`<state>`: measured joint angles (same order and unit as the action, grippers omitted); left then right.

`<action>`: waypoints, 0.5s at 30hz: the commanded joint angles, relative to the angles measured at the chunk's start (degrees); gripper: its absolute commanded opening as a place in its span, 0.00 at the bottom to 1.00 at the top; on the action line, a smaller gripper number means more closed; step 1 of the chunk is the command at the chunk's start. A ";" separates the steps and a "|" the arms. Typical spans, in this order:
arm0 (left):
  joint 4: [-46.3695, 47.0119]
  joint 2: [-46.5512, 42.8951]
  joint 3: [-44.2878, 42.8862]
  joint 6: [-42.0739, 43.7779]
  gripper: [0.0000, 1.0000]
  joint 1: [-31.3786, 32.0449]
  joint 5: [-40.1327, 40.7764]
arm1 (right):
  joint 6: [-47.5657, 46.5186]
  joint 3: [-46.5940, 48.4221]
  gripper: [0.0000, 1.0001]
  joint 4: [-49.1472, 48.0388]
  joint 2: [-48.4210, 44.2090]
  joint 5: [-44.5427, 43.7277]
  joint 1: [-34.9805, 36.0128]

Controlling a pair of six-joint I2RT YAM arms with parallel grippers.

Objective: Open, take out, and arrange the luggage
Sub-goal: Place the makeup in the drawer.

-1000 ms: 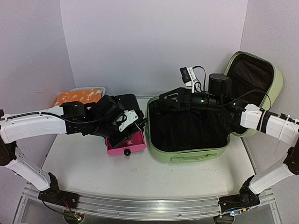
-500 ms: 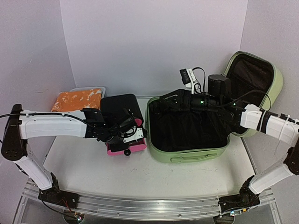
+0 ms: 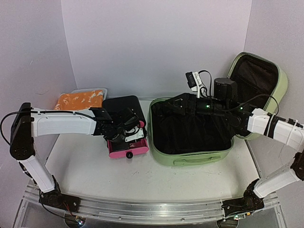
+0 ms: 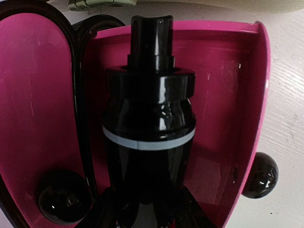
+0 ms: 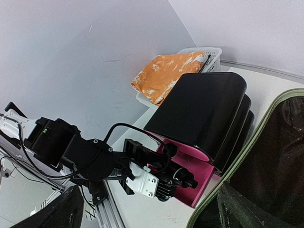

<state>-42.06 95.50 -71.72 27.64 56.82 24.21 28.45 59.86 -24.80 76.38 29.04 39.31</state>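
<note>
The luggage (image 3: 190, 159), a light-green suitcase, lies open on the right of the table, its black-lined lid (image 3: 280, 88) propped up behind. My left gripper (image 4: 147, 209) is shut on a black spray bottle (image 4: 149, 118) with a grey band. It holds the bottle lying inside the open pink drawer (image 4: 42, 95) of the small black drawer box (image 3: 124, 107). From above, that gripper (image 3: 135, 133) sits right over the pink drawer (image 3: 130, 150). My right gripper (image 3: 172, 103) hovers open over the suitcase's far left corner with nothing between its fingers (image 5: 66, 213).
A white basket (image 3: 102, 90) holding an orange cloth (image 3: 80, 99) stands at the back left, behind the drawer box. The drawer's black knob (image 4: 260, 175) points toward the near edge. The suitcase's green rim (image 5: 266, 128) runs close beside the box.
My left arm has stretched out and dropped lower, carrying the bottle into the pink drawer. The right gripper has drifted slightly right above the suitcase.
</note>
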 commanded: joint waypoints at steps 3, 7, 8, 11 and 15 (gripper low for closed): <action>-0.70 1.08 -4.83 0.91 0.14 -2.18 1.37 | -1.11 -0.35 0.97 -1.40 -2.55 -0.64 0.11; -1.60 1.90 -5.75 0.54 0.16 -3.01 1.62 | -1.29 -0.35 0.98 -1.31 -2.46 -0.64 0.10; -1.68 2.02 -5.98 0.35 0.18 -3.10 1.62 | -1.37 -0.36 0.98 -1.31 -2.40 -0.65 0.10; -1.88 2.23 -6.85 -0.13 0.28 -3.20 1.90 | -1.43 -0.35 0.98 -1.31 -2.01 -0.56 0.10; -2.06 2.12 -8.16 -0.79 0.32 -3.20 1.53 | -1.35 -0.29 0.97 -1.30 -1.55 -0.38 0.00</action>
<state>-46.15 97.95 -75.40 28.01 53.82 24.51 28.05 59.55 -23.99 76.03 28.40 39.31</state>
